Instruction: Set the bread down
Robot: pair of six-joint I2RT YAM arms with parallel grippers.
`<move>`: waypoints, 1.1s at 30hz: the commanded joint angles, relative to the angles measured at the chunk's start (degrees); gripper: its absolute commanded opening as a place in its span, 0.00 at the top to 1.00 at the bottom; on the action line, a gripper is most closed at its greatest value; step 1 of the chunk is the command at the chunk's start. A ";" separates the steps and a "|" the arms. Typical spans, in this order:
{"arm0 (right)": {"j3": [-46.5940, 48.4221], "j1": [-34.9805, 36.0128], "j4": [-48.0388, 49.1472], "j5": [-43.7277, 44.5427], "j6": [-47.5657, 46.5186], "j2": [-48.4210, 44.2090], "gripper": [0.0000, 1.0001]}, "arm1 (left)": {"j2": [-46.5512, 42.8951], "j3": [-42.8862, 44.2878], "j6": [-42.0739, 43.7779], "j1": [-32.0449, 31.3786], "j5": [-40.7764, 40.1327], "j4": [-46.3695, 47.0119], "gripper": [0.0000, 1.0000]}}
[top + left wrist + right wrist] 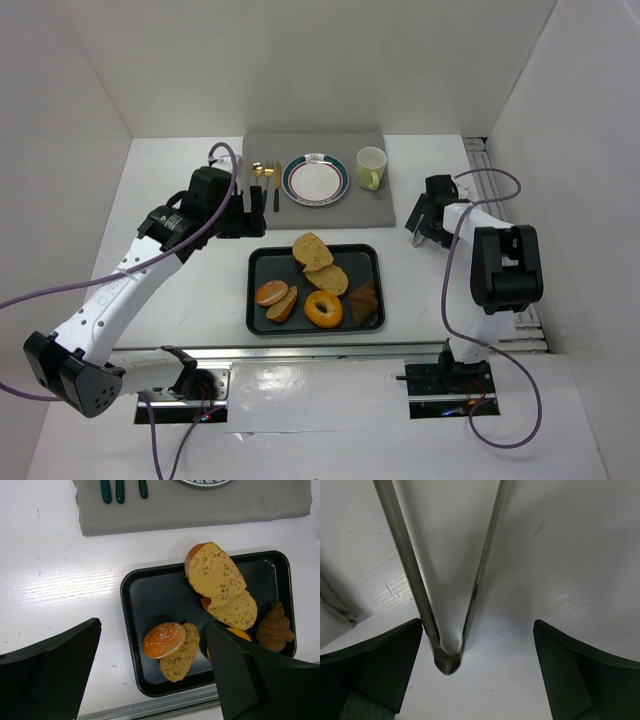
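Metal tongs (447, 663), seemingly; wrist view, end also in top external

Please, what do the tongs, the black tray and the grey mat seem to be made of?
Tongs: probably steel, brushed grey with bright reflections.
Tray: plastic or coated metal, smooth black with soft sheen.
Mat: apparently fabric, dull, with a slightly wavy edge.

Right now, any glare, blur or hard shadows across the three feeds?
Top external: glare patch on the glossy white panel at the near edge, rest evenly lit. Left wrist: black rectangular tray and seeded bread slice sharp; claw fingers near-black. Right wrist: silver metal tongs slightly soft, throwing a diffuse shadow on the white table.
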 commanded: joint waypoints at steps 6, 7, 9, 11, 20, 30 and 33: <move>7.45 -1.06 8.55 4.46 -0.08 8.48 0.01 | -1.51 -1.23 -1.19 0.55 2.87 3.33 0.01; 8.66 -1.06 10.03 5.07 -0.08 9.19 0.01 | -1.51 -1.23 -1.19 0.55 2.87 3.33 0.01; 10.34 -1.06 10.05 6.04 -0.08 12.26 0.04 | -1.51 -1.23 -1.19 0.55 3.40 3.33 0.01; 12.88 -1.06 10.05 7.01 -0.08 14.37 0.13 | -1.51 -1.23 -1.19 0.55 3.40 3.33 0.01; 8.78 -1.06 5.40 5.87 1.59 2.99 0.59 | -0.99 -1.23 -0.13 0.55 2.17 2.80 0.01; -4.05 5.34 -12.52 -10.88 0.54 -28.49 0.60 | 0.95 2.81 3.11 2.57 -0.99 2.80 0.01; -5.91 13.51 -17.71 -17.22 2.29 -37.46 0.60 | 2.17 3.52 3.12 4.59 0.14 2.80 0.01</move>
